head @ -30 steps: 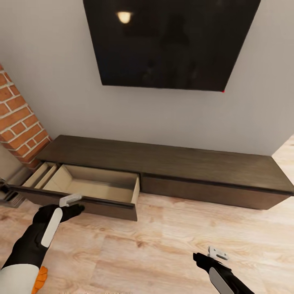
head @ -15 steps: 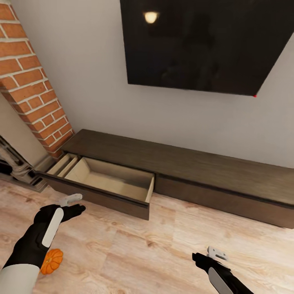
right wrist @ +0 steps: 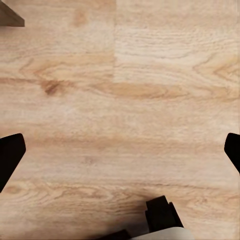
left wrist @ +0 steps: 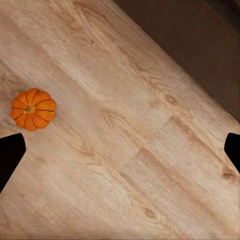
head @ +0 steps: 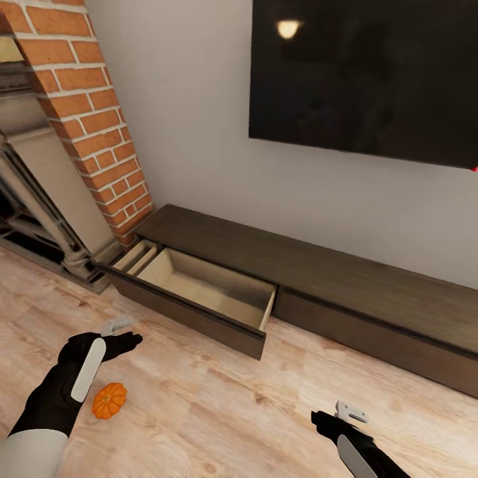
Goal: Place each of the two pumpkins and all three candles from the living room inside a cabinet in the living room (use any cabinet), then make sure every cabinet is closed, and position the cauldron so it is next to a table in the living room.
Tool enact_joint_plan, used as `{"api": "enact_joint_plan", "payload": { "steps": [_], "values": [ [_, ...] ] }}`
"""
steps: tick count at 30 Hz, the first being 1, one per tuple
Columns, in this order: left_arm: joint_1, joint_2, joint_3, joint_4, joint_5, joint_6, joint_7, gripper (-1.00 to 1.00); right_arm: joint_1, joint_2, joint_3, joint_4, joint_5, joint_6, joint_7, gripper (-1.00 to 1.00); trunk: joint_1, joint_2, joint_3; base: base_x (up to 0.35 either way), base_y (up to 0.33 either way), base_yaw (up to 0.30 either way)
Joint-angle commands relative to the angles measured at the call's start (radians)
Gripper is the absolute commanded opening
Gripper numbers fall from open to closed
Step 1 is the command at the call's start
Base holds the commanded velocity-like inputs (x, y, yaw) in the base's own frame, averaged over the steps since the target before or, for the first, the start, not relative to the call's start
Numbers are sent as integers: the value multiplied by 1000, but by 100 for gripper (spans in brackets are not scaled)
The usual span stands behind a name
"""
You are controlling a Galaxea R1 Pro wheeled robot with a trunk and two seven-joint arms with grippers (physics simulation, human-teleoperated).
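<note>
Pumpkin lying on the floor beside the left gripper

The left gripper (head: 123, 335) is hovering wide open, gripping nothing; the pumpkin (head: 109, 400) is sitting at its six o'clock, cabinet (head: 372, 299) drawer gaping beyond.

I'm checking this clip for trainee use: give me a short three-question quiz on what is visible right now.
1. True or false: the cabinet drawer stands pulled open and looks empty.
2. Where does the pumpkin lie? A) in the drawer B) on the wood floor near the left gripper C) on top of the cabinet
3. Fill in: the right gripper holds ____.

Key: 1 true; 2 B; 3 nothing, its fingers are spread over bare floor in the right wrist view.
</note>
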State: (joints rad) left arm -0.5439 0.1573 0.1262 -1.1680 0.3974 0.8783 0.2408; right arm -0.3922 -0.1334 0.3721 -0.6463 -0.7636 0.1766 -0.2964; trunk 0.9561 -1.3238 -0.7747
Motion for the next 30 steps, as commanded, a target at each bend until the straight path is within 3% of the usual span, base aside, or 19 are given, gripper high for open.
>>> {"api": "enact_joint_plan", "payload": {
  "steps": [1,11,16,17,19,30],
  "values": [
    [-1,0,0,-1,10,4,9,100,0,-2,7,-3,-6,3,-9,100,-4,7,2,0,0,291],
    [-1,-2,-2,9,10,5,10,100,0,-2,7,-3,-6,4,-9,100,-42,77,34,0,0,289],
    [-1,-4,-37,20,10,5,12,100,0,-2,7,-5,-7,5,-8,100,-61,112,49,0,0,116],
    [-1,-19,-58,61,8,1,15,100,0,-2,8,-6,-6,4,-9,100,-65,119,53,0,0,15],
    [-1,-41,-66,117,-1,-6,17,100,0,-2,8,-6,-6,4,-9,100,-73,133,59,0,0,7],
    [-1,-55,-71,223,-7,-64,55,100,0,-2,8,-3,-6,3,-9,100,-115,210,93,0,0,1]
  ]
}}
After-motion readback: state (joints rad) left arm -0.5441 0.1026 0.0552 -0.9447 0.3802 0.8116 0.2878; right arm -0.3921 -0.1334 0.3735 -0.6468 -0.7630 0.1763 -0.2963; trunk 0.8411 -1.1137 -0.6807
